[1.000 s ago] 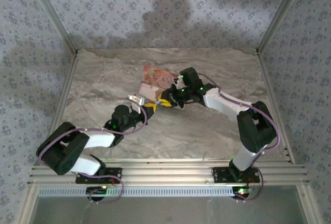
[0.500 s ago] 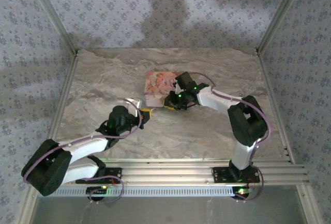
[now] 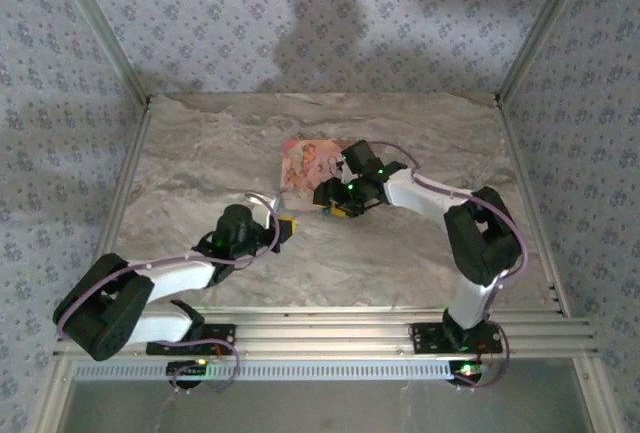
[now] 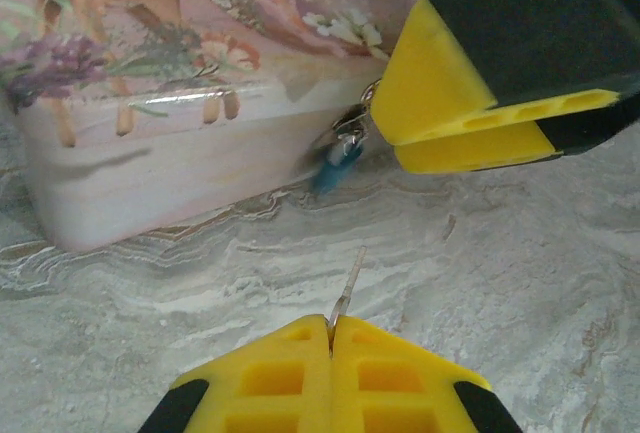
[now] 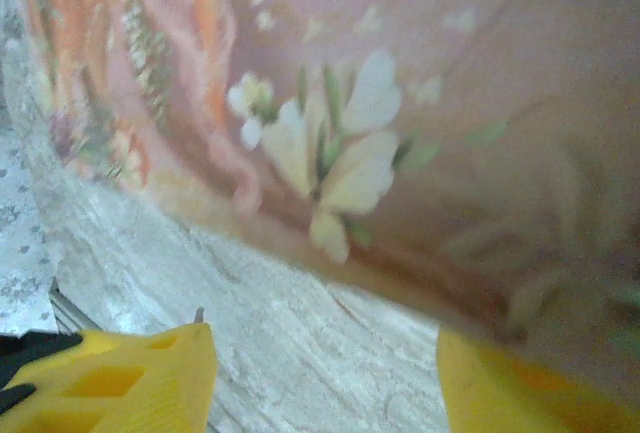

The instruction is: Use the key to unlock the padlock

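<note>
The left end effector (image 4: 332,325) pinches the key (image 4: 349,278); the right end effector (image 5: 325,345) gapes beside the padlock (image 4: 338,165) on the box (image 4: 150,153).

Blurred pink floral box (image 5: 400,133) just beyond parted yellow jaws

We see grey floral-print walls (image 3: 200,33) boxing marble-look tabletop (image 3: 190,153); aluminium corner posts (image 3: 100,33); soft shadows (image 3: 325,23) across back wall.
</note>
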`<state>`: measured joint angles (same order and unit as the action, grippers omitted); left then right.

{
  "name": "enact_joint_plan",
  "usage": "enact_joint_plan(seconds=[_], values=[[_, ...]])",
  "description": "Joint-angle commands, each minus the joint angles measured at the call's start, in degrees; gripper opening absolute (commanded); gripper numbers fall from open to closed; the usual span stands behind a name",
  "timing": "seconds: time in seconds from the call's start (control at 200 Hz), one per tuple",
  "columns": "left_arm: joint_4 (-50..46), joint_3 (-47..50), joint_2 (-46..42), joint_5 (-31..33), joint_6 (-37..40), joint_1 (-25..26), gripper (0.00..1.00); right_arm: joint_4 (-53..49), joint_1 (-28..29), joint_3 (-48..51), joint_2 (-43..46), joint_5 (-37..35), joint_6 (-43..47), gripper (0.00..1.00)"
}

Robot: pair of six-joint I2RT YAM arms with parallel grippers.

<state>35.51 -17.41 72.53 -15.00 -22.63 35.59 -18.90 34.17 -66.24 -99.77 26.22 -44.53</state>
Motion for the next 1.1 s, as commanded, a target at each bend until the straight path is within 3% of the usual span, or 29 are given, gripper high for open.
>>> enact_joint_plan(seconds=[0.0,0.315,0.595,0.899,1.099], values=[[0.72,-1.14,-3.62,-2.3,-0.37,-0.77,0.0,-2.55,0.1,1.79,6.08,-1.09,-0.75,0.61],[-11.34,-3.53,-19.28,2.16,10.73,-0.79,0.0,2.26,5.07,1.42,17.8,-5.26,-11.01,0.59],[-15.24,-6.36,-26.17,11.03,15.61,2.09,0.0,10.64,11.01,-1.59,14.25,-5.03,-19.7,0.5],[-17.4,-8.33,-26.74,14.35,18.08,5.67,0.0,14.78,11.9,-5.01,11.12,-4.99,-23.57,0.49],[-17.5,-8.91,-26.35,15.65,19.13,6.63,0.0,15.47,12.31,-6.43,9.1,-3.24,-24.68,0.38]])
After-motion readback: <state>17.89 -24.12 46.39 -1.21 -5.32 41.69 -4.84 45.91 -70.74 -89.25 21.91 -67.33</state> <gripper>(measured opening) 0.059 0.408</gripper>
